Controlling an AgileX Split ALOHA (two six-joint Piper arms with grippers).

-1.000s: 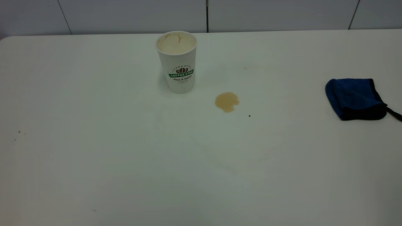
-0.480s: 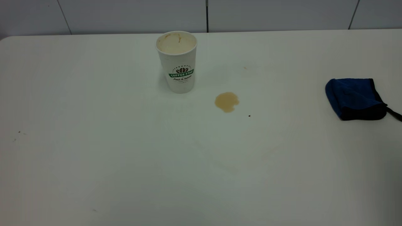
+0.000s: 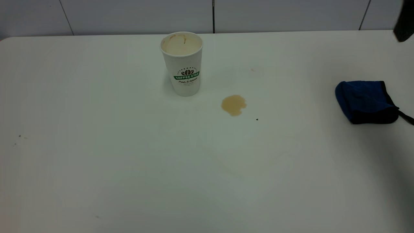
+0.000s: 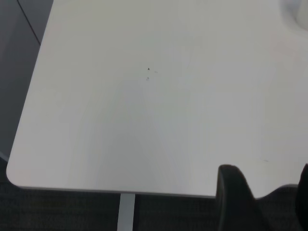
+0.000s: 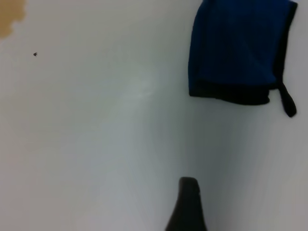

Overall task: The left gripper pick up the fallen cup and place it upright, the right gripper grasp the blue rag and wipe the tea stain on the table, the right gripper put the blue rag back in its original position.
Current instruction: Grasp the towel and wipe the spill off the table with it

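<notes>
Cup: upright beside stain; a careless wipe could topple it.
Right tool: above rag; open.
Left tool: open, parked.

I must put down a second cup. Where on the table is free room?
The whole table in front of the cup is bare, and so is its left side. Free too is the stretch between the tea stain and the blue rag. Only the gap between cup and stain is narrow.

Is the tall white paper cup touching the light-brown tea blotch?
Apart. The exterior view shows bare white table between the upright paper cup and the tea blotch.
</notes>
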